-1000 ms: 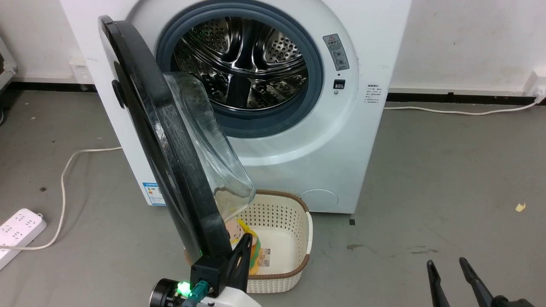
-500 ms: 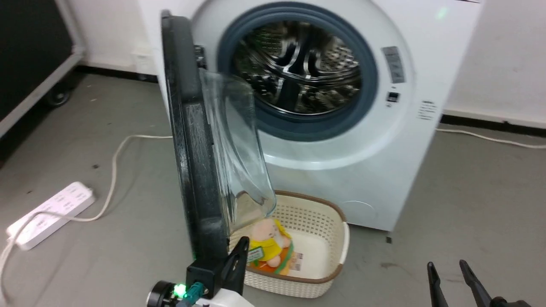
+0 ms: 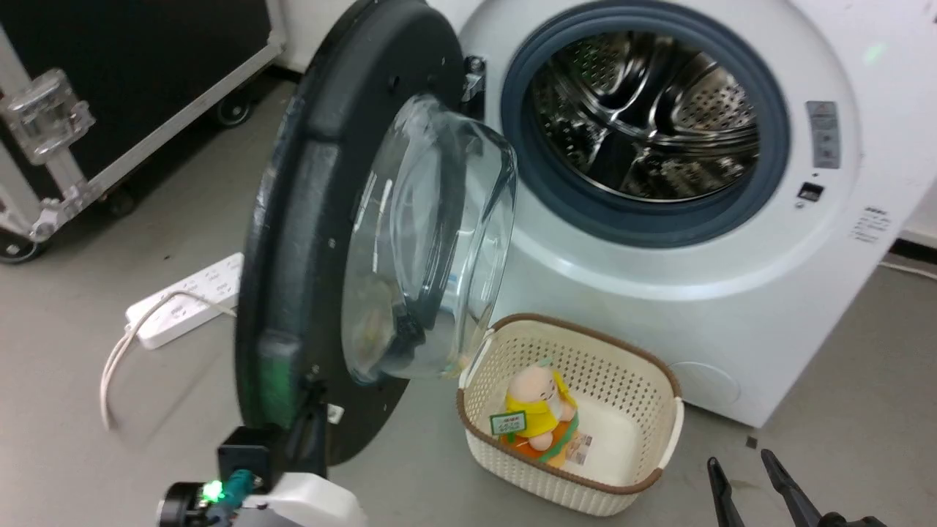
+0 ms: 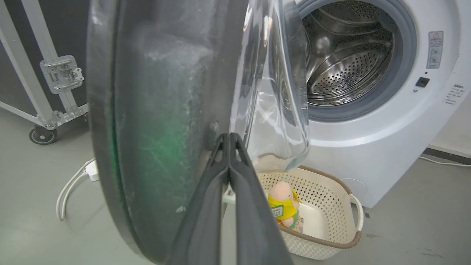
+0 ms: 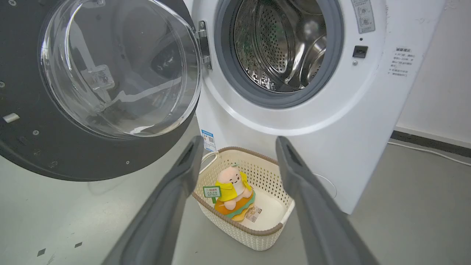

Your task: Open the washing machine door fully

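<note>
Glossy black, the washing machine door [image 3: 293, 219] is standing swung out to the left of the washing machine [image 3: 659, 307], hinged beside the drum mouth, its glass bowl bulging down near a cream basket [image 3: 512, 461]. The left gripper [image 4: 229, 137] is pressing clenched fingers, tips together, against the door's inner face. The right gripper [image 5: 238, 141] is hanging released, fingers spread, over bare floor. Beyond the door's outer edge, a power strip [image 3: 187, 300] and a wheeled case [image 3: 161, 58] are crowding in. A blue label [image 5: 209, 140] and a grey sticker [image 5: 362, 14] are showing print too small to read.
</note>
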Robot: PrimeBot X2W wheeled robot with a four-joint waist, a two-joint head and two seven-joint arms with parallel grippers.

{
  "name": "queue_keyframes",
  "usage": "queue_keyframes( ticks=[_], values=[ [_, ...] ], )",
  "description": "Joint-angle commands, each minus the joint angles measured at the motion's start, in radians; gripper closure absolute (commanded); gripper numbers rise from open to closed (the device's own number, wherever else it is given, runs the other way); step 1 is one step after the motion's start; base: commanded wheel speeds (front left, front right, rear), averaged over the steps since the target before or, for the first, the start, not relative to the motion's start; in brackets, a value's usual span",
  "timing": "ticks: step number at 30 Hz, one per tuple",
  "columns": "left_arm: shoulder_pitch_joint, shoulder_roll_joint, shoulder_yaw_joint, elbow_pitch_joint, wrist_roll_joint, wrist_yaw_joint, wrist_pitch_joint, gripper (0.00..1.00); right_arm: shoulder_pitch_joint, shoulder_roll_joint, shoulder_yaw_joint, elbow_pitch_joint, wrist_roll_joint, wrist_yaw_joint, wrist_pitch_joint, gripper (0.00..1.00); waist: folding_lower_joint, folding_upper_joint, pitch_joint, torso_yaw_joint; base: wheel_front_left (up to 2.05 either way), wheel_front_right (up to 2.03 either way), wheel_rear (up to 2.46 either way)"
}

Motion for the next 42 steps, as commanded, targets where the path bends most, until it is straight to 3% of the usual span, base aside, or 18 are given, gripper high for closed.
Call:
queue_keyframes(
  ticks=[1,13,26,33,42],
  values=[
    [0.001,0.012,0.016,-0.005,-0.008,0.009,0.005,1.00,0.007,0.003,0.006,0.004,-0.011,0.001,-0.004,0.00,0.0000,0.0000,0.025,0.021,0.00,0.00,0.00],
    [-0.131,0.110,0.162,0.025,-0.079,0.021,0.035,1.00,-0.051,0.003,0.015,-0.013,-0.087,0.001,-0.004,0.00,0.0000,0.0000,0.212,-0.004,0.00,0.00,0.00],
    [-0.336,0.278,0.308,0.246,-0.129,0.000,0.006,1.00,-0.113,-0.007,-0.005,-0.046,-0.135,0.001,0.017,0.00,0.0000,0.0000,0.338,-0.048,0.00,0.00,0.00],
    [-0.405,0.305,0.339,0.367,-0.155,-0.018,-0.058,1.00,-0.128,-0.014,-0.007,-0.058,-0.134,0.001,0.028,0.00,0.0000,0.0000,0.367,-0.062,0.00,0.00,0.00],
    [-0.391,0.294,0.293,0.374,-0.127,-0.037,-0.108,1.00,-0.134,-0.009,-0.014,-0.036,-0.118,0.001,0.019,0.00,0.0000,0.0000,0.291,-0.087,0.00,0.00,0.00]
  ],
)
